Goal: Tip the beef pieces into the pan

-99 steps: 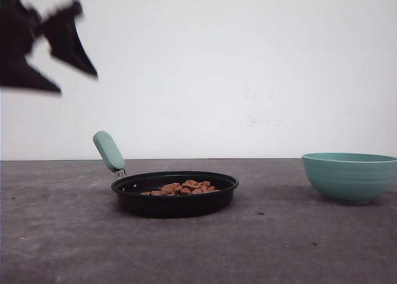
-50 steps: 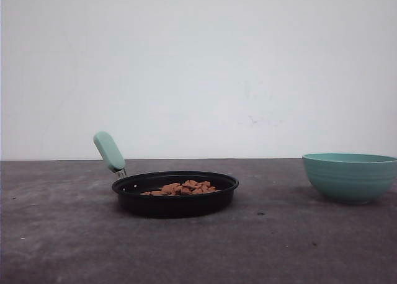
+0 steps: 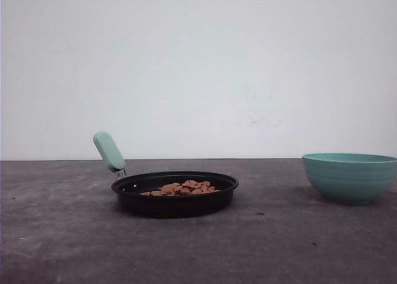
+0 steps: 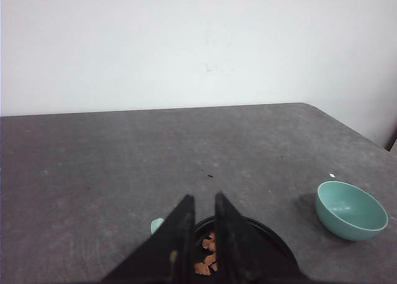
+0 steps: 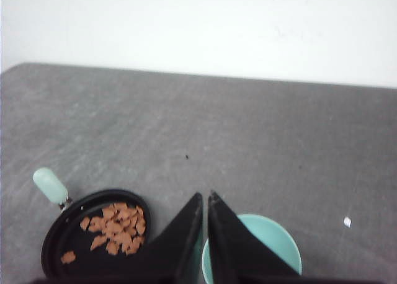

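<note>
Front view shows the reddish-brown beef pieces heaped inside the shallow round black pan — well apart from the teal ribbed bowl. A careless descent could clip the pan's mint-green handle and scatter them. The left gripper hangs above the pan and the right gripper above the bowl, fingers nearly pressed together, empty.

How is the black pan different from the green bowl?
The pan is black, low and flat; the bowl is teal, taller and deeper. The pan has a mint-green handle; the bowl has none. The pan holds the beef pieces; the bowl looks empty. Both are round and sit on the grey table.
</note>
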